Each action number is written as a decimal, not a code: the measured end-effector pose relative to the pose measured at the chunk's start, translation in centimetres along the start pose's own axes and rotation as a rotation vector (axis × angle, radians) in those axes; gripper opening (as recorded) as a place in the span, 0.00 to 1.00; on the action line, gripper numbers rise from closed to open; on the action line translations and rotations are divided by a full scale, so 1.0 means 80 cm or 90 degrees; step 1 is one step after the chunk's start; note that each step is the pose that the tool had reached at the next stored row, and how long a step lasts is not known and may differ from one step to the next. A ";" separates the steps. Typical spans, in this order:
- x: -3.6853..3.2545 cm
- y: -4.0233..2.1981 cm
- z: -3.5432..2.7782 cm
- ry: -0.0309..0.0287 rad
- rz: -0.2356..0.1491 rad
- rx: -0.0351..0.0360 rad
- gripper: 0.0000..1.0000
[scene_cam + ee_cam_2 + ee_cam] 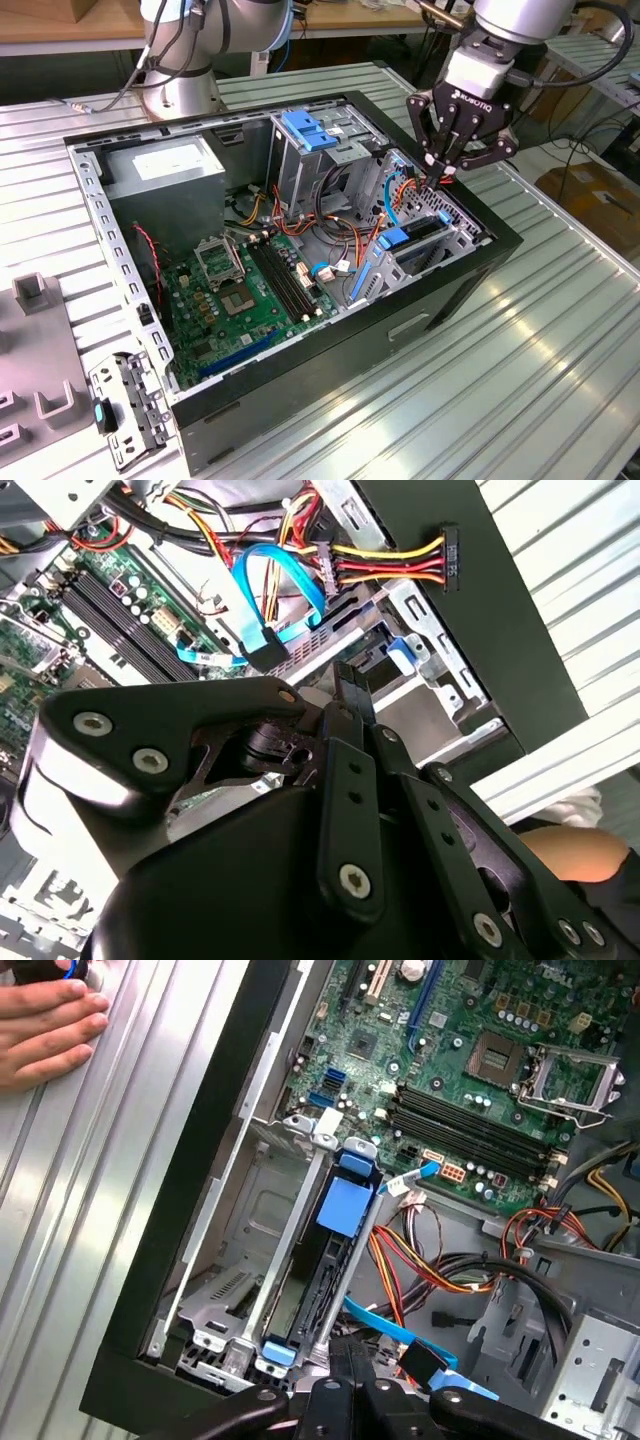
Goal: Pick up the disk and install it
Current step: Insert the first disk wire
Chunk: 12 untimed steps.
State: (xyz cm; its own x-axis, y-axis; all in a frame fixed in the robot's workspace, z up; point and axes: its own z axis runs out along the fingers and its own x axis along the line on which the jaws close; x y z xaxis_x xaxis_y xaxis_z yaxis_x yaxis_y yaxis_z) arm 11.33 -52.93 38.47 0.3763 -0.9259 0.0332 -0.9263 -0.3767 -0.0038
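The disk (408, 240) stands on edge in the drive bay at the open computer case's corner, on the exterior view's right, blue rails showing at its ends. In the first wrist view the disk (322, 1290) runs lengthwise down the bay slot, carrying a blue tab. My gripper (437, 183) hangs over the disk's far end with its two black fingers pressed together and nothing between them. The fingertips (345, 1352) sit a short way above the disk's end, clear of it. The gripper (350, 680) points down at the bay.
The black case (480, 270) holds a green motherboard (240, 290), a grey power supply box (165, 165), a metal cage with a blue latch plate (305, 130) and loose coloured cables (340, 230). A person's hand (45, 1020) rests on the ribbed metal table beside the case.
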 end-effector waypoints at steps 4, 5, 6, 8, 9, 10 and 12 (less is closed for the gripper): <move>-0.0029 -0.0063 0.0002 -0.0002 -0.010 0.0004 0.11; -0.0039 -0.0087 0.0002 -0.0003 -0.014 0.0006 0.11; -0.0048 -0.0106 0.0002 -0.0002 -0.019 0.0007 0.11; -0.0057 -0.0132 0.0003 -0.0003 -0.024 0.0009 0.11; -0.0058 -0.0148 0.0003 -0.0003 -0.028 0.0010 0.11; -0.0056 -0.0158 0.0003 -0.0002 -0.031 0.0011 0.11; -0.0053 -0.0168 0.0008 -0.0003 -0.070 0.0023 0.11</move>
State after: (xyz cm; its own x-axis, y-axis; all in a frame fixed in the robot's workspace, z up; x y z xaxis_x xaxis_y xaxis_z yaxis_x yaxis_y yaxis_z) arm 12.42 -52.03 38.39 0.4761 -0.8788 0.0331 -0.8792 -0.4765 -0.0038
